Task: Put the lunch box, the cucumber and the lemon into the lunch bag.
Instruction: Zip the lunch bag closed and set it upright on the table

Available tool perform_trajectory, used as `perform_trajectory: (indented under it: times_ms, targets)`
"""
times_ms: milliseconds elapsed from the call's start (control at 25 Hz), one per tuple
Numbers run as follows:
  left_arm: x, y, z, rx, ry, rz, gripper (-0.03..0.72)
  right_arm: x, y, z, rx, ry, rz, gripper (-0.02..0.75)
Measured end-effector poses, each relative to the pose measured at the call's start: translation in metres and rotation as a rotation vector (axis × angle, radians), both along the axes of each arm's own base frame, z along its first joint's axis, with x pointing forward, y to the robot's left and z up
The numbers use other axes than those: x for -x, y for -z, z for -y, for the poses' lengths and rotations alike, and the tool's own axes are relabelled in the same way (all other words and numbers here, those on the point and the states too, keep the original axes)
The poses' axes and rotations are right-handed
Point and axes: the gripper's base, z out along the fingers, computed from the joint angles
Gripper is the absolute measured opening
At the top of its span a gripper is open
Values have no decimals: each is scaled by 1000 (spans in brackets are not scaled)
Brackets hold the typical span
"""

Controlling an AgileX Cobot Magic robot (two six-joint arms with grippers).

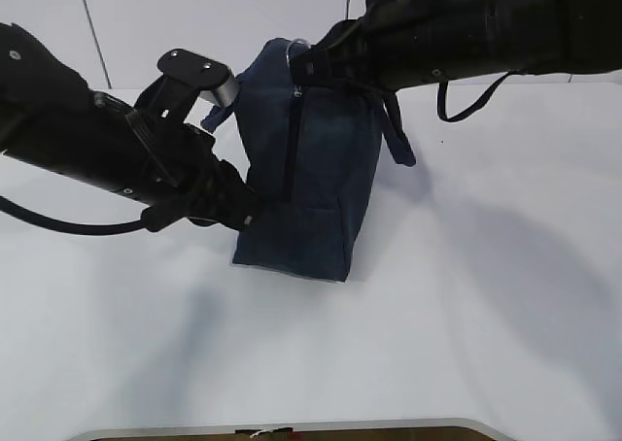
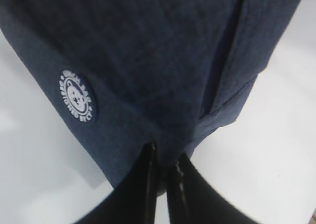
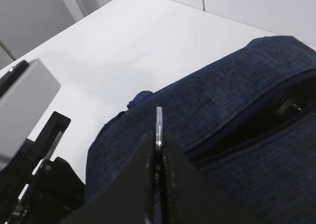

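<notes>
The dark navy lunch bag stands on its end on the white table. My left gripper is shut on the fabric of its lower left corner; in the left wrist view the black fingers pinch the bag's edge just below the round white logo. At the bag's top, my right gripper is shut on the zipper's metal ring pull. The zipper gapes dark in the right wrist view. The lunch box, the cucumber and the lemon are out of view.
A padded handle hangs down the bag's right side under the right arm. The white table spreads in front and to the right of the bag, and its front edge runs along the bottom. A pale wall stands behind.
</notes>
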Motion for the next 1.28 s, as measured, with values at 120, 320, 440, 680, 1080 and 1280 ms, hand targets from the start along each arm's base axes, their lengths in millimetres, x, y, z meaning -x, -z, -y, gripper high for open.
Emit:
perform_trajectory:
  times_ms: [120,320,440,680,1080,1280]
  targets:
    - [0,0,0,3,-2,-2,-4,-2,-1,1,5,19,11,5]
    - [0,0,0,4,-4,-5,-4,-8,-4,3,16,67,36,5]
    - [2,4,-1,-2,-5,-13,-4,-13,-10,2,9,75,58,5]
    - [6,11,-5,-15,-22,-21,-5,-26,-8,-3,9,86,68,5]
    - [6,11,-5,-15,-22,-20,-5,-46,-8,-10,5,105,94,5]
    - [8,15,-7,-31,-13,-26,-5,-42,-12,-12,14,62,84,5]
